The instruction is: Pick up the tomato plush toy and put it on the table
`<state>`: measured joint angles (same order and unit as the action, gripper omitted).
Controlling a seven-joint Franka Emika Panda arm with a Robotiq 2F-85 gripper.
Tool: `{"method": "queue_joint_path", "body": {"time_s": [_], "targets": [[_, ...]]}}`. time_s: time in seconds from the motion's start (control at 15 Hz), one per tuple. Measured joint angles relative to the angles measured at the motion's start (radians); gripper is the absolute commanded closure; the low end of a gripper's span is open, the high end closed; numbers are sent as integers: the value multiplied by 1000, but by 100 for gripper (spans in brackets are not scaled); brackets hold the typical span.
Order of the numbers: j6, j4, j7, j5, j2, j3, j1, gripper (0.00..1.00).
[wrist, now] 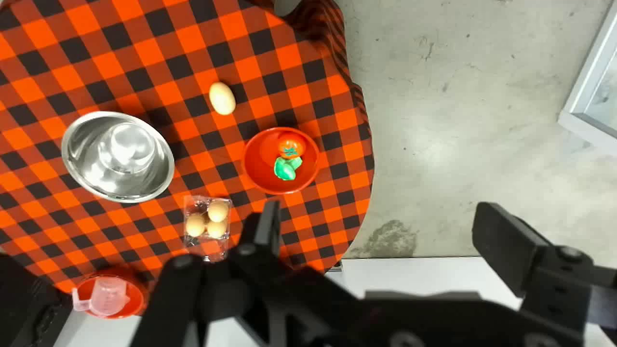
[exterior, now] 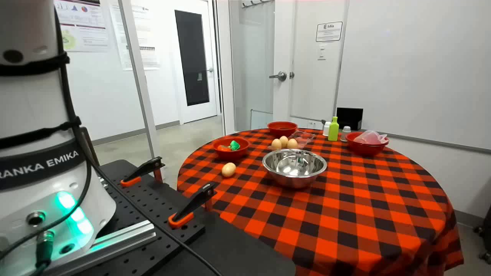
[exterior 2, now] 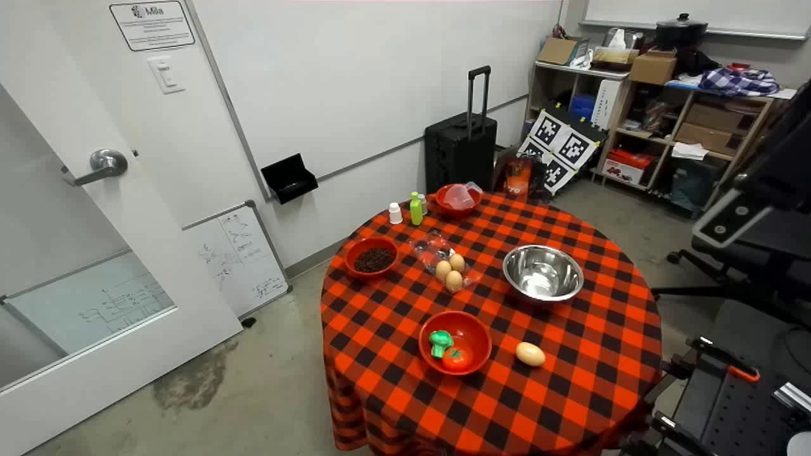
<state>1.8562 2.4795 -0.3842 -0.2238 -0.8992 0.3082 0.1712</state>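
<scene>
White arm, black pincer

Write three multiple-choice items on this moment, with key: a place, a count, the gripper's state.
1. Where is the tomato plush toy?
A) In the steel bowl
B) On the floor
C) In a red bowl

2. How many eggs cluster at the clear carton?
A) Three
B) Five
C) Six

3. How is the gripper?
A) Shut, empty
B) Open
C) Shut on an egg

1 C: the wrist view shows it inside, with a green toy.
2 A: three sit together; a loose egg lies apart.
3 B: its fingers stand wide apart.
</scene>
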Motion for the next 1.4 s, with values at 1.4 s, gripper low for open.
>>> {"method": "queue_joint_path", "body": {"time_s": [1.4], "targets": [[150,36,34,44,260,-38,-121,0]]}}
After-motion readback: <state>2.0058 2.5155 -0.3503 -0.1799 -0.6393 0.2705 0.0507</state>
